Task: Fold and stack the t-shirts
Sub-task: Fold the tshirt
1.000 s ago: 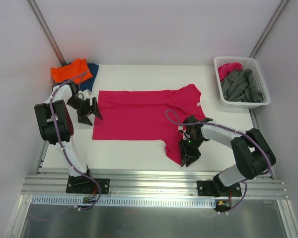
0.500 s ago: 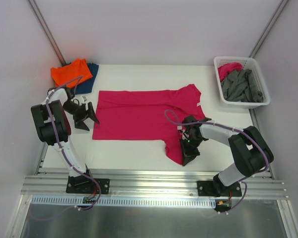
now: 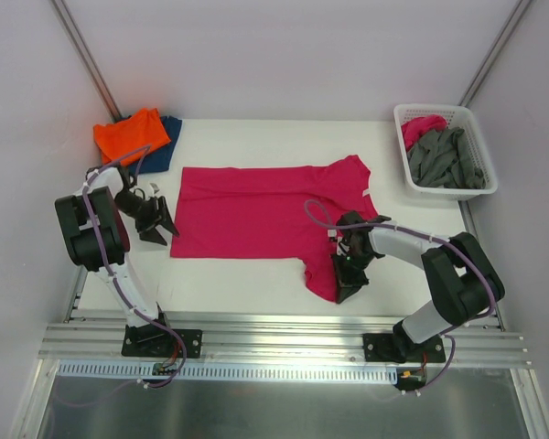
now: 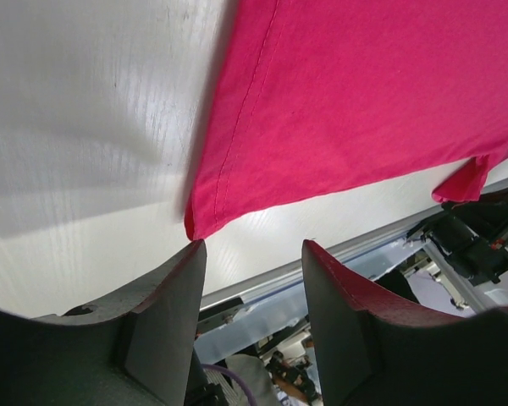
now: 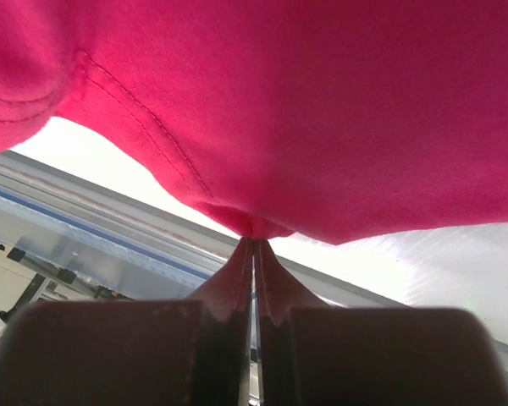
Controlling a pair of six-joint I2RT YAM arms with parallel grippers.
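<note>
White arms (image 3: 128, 283), blk joints (image 3: 91, 233), blk L gripper (image 4: 254, 245) & R gripper (image 5: 254, 241), purple cables (image 3: 313, 216)

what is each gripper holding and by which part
The right gripper pinches the large magenta-pink cloth t-shirt by its near sleeve's edge; the left gripper is open, holding nothing.

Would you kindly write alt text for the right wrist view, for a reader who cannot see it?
The right end effector, shut, pinches an edge of the magenta-pink t-shirt, which fills the upper frame. Beneath the cloth show the white table and a metal rail.
</note>
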